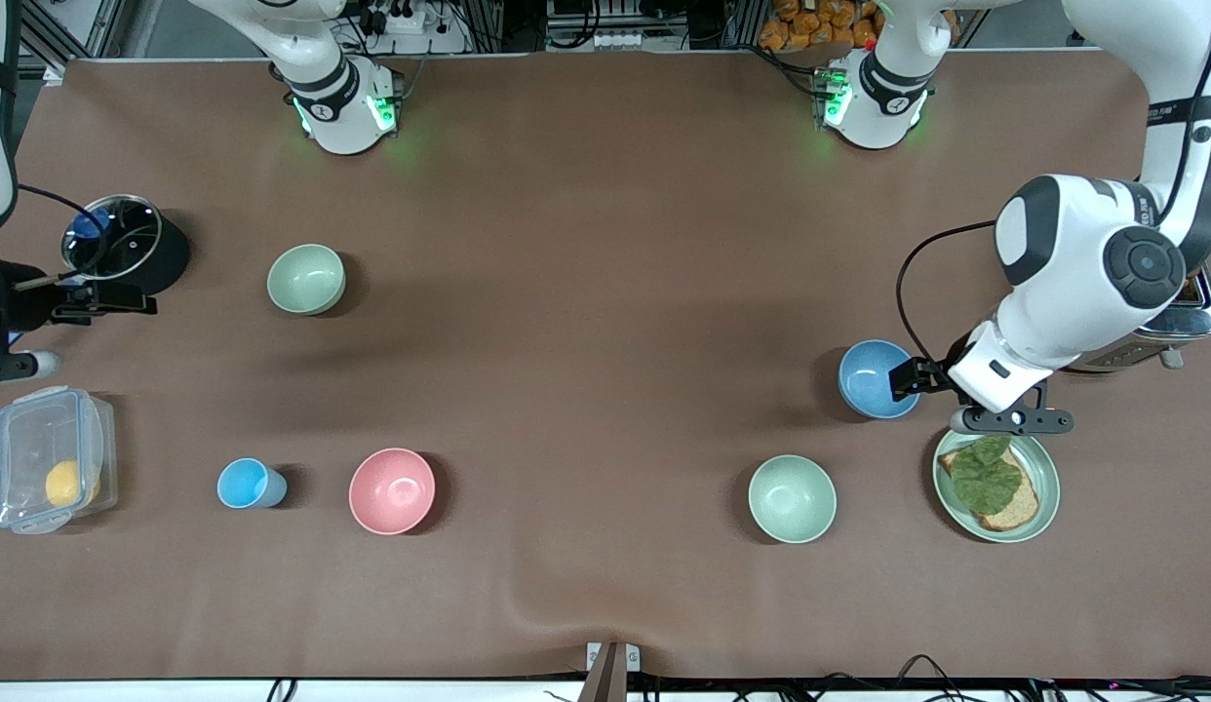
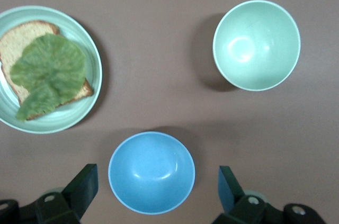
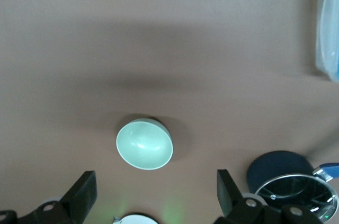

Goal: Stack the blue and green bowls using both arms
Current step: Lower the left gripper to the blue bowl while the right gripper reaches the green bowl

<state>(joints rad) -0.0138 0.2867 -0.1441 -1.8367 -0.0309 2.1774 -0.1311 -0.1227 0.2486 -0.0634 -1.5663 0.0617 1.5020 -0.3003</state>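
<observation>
The left gripper [image 2: 153, 192] hangs over the blue bowl [image 1: 877, 378], fingers spread wide and gripping nothing. That bowl sits toward the left arm's end of the table, with a green bowl [image 1: 792, 498] nearer the front camera and a green plate [image 1: 1047, 487] of bread and lettuce beside it. The right gripper [image 3: 153, 195] hovers, released and empty, beside the glass-lidded pot [image 1: 123, 244], near the other green bowl [image 1: 306, 279].

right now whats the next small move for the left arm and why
Probably lower the left gripper straight down onto the blue bowl: its fingers stand open, hanging over the bowl, which sits empty and untouched beside the green bowl. The right gripper is moving, open.
</observation>
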